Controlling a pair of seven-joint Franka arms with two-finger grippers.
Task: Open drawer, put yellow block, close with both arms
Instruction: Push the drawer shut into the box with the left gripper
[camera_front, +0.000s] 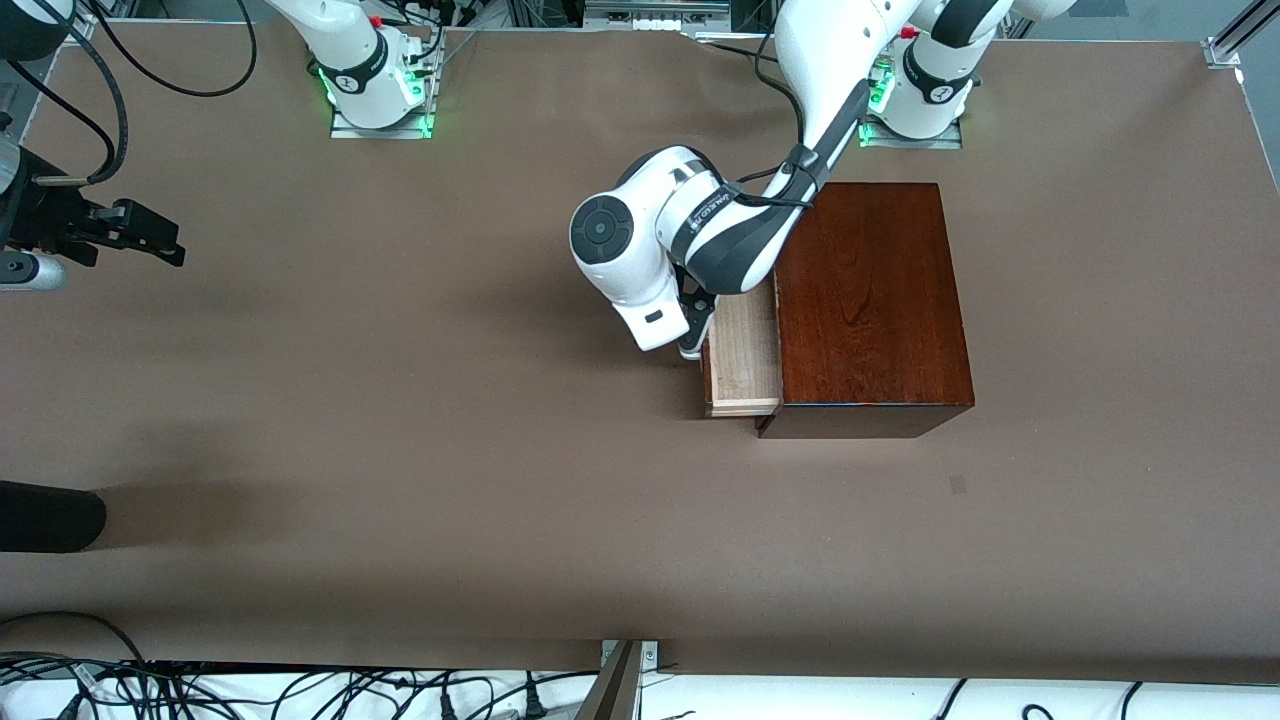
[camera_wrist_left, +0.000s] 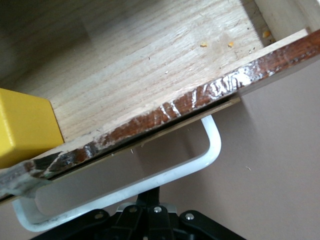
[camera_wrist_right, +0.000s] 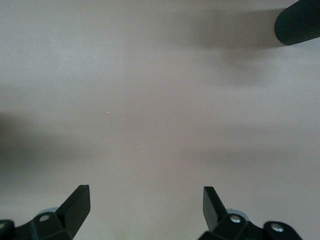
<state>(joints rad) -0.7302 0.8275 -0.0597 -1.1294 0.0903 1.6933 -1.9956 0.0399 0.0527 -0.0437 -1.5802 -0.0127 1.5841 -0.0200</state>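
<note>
— Where's the yellow block (camera_wrist_left: 25, 125)?
— In the drawer (camera_front: 743, 352), just past my left end effector (camera_front: 692, 345), closed by the handle (camera_wrist_left: 200, 160).
— Next?
— Push squarely; my right end effector (camera_wrist_right: 145, 210) waits open over the desk (camera_front: 400, 450).

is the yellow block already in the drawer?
Yes. In the left wrist view the yellow block sits on the pale floor of the open drawer, just inside its front panel.

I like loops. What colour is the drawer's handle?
White handle, clearest in the left wrist view.
</note>
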